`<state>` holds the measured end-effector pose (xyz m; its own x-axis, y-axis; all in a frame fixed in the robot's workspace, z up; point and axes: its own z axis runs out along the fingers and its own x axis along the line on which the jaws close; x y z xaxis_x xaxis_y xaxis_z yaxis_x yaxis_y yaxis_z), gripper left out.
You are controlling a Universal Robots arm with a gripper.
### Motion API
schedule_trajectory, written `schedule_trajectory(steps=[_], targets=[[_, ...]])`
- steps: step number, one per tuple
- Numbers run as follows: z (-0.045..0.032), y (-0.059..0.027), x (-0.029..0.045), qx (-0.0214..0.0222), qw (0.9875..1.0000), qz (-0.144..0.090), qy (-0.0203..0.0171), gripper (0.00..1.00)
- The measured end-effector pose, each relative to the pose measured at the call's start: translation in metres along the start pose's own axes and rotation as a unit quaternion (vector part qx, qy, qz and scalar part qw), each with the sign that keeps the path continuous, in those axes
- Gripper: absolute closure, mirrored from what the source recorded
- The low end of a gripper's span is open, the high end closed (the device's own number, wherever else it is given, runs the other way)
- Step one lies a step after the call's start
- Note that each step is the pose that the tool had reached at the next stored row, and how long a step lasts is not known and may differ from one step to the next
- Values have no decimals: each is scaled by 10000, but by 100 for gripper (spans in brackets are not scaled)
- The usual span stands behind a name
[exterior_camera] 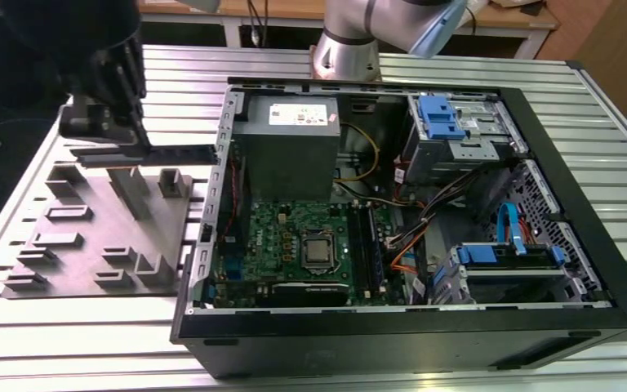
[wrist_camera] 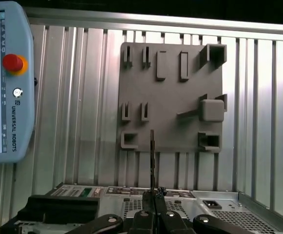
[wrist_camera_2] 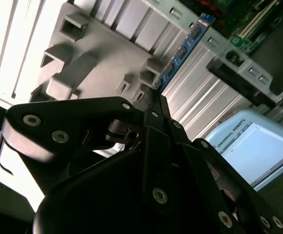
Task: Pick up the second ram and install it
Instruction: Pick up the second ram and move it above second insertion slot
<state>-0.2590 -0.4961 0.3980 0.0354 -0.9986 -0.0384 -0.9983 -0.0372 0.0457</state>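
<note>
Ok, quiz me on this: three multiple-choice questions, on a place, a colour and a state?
1. The grey tray lies: A) on the ribbed table beside the computer case; B) inside it; C) on a chair.
2. The ram stick is: A) red; B) blue; C) yellow.
3. The end effector is: A) open; B) shut on a cable; C) shut on the ram stick.
Answers: 1 A, table slats show around the tray in the first wrist view; 2 B, as the second wrist view shows; 3 C, it is clamped on the stick's edge.
</note>
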Motion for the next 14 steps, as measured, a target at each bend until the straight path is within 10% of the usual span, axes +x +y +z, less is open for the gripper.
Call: schedule_trajectory(steps=[14], targets=[[-26, -635, 23, -5, 10000, 0, 0, 91]])
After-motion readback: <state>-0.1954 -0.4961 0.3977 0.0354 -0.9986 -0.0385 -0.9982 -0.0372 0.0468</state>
